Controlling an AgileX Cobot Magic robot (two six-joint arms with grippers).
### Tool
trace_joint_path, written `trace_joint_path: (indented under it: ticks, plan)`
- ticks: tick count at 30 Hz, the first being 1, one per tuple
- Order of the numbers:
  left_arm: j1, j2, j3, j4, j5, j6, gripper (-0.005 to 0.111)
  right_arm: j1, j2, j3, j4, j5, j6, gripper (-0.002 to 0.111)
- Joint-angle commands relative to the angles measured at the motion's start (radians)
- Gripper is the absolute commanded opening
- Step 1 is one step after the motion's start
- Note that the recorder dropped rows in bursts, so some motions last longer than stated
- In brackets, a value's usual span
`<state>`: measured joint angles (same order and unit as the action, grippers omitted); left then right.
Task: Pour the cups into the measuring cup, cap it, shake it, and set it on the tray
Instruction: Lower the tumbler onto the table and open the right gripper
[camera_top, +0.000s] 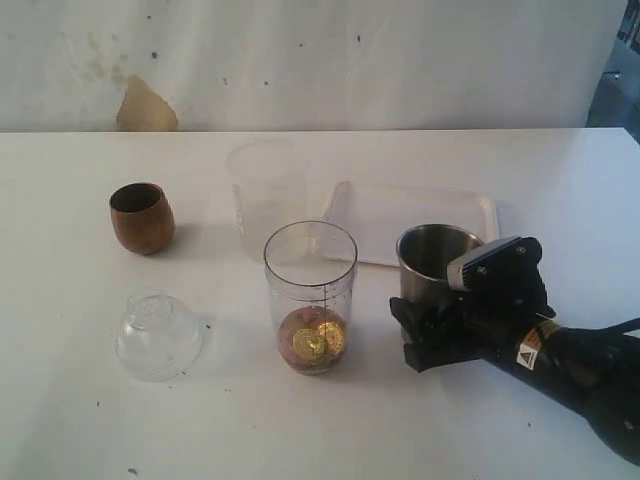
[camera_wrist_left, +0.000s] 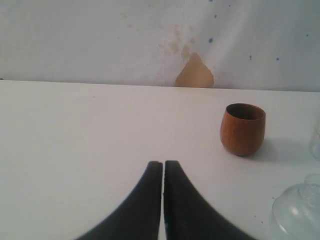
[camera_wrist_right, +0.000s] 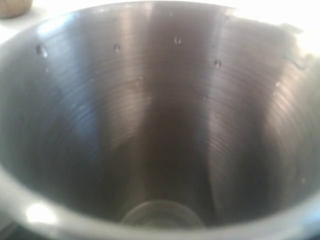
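Clearly the right gripper (camera_top: 418, 328) clasps the lower body of the steel tumbler (camera_top: 437, 255), which stands upright near the tray (camera_top: 400, 215) and beside the measuring cup (camera_top: 311, 290); the right wrist view looks straight into its bare inside. Gold and reddish pieces lie in the measuring cup's bottom. A clear domed lid (camera_top: 157, 335) lies near the wooden cup (camera_top: 141, 217). The left gripper (camera_wrist_left: 163, 167) has its jaws pressed together, holding nothing
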<state>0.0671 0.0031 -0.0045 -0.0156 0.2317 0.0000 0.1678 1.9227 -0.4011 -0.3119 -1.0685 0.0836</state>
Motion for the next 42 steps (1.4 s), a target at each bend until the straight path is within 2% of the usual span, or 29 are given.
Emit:
trace_joint_path:
  ticks: [1, 2, 3, 4, 5, 8, 10, 12, 14, 42]
  plan:
    - [0.000, -0.003, 0.005, -0.003, 0.001, 0.000, 0.002, -0.008, 0.023, 0.003, 0.004, -0.108, -0.010, 0.001]
    - [0.000, -0.003, 0.005, -0.003, 0.001, 0.000, 0.002, -0.008, 0.023, 0.003, 0.004, -0.111, -0.010, 0.004]
    - [0.000, -0.003, 0.005, -0.003, 0.001, 0.000, 0.002, -0.008, 0.023, 0.003, 0.004, -0.111, -0.010, 0.012]
    - [0.000, -0.003, 0.005, -0.003, 0.001, 0.000, 0.002, -0.008, 0.023, 0.003, 0.004, -0.105, -0.010, 0.023]
    - [0.000, -0.003, 0.005, -0.003, 0.001, 0.000, 0.002, -0.008, 0.023, 0.003, 0.004, -0.103, -0.010, 0.039]
    - [0.000, -0.003, 0.005, -0.003, 0.001, 0.000, 0.002, -0.008, 0.023, 0.003, 0.006, -0.103, -0.010, 0.073]
    - [0.000, -0.003, 0.005, -0.003, 0.001, 0.000, 0.002, -0.008, 0.023, 0.003, 0.006, -0.103, -0.010, 0.090]
    - [0.000, -0.003, 0.005, -0.003, 0.001, 0.000, 0.002, -0.008, 0.023, 0.003, 0.006, -0.099, -0.010, 0.100]
    - [0.000, -0.003, 0.005, -0.003, 0.001, 0.000, 0.002, -0.008, 0.023, 0.003, 0.006, -0.099, -0.010, 0.102]
    - [0.000, -0.003, 0.005, -0.003, 0.001, 0.000, 0.002, -0.008, -0.139, 0.003, 0.006, 0.020, -0.017, 0.102]
